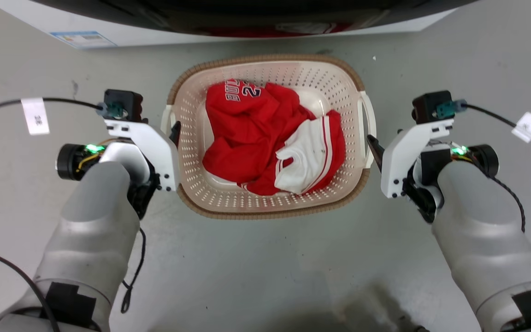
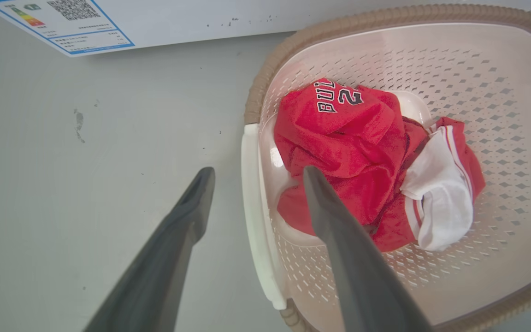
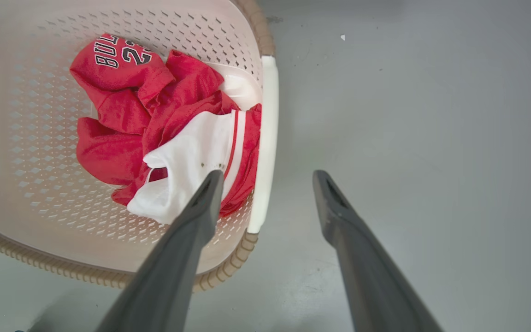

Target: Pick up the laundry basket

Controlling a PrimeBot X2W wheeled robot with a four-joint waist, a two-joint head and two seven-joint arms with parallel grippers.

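My left gripper (image 2: 258, 171) and right gripper (image 3: 269, 175) gape empty astride the white side handles (image 1: 368, 124) of the cream perforated plastic laundry basket (image 1: 270, 214) (perhaps just above them); close both together.

Two smooth silver-grey forearms (image 1: 95, 221) fill the frame's lower corners, with black patches (image 1: 69, 297) near their bases. Each wrist carries a white angular bracket (image 1: 148, 143) with dark screws (image 1: 169, 175), a black block (image 1: 122, 103), a green light (image 1: 92, 148) and a white-tagged black cable (image 1: 62, 99). The jaws are long, tapering and dark grey.

L hand (image 2: 257, 171) fingers spread, R hand (image 3: 269, 175) likewise — both arms extended fwd, symmetrical
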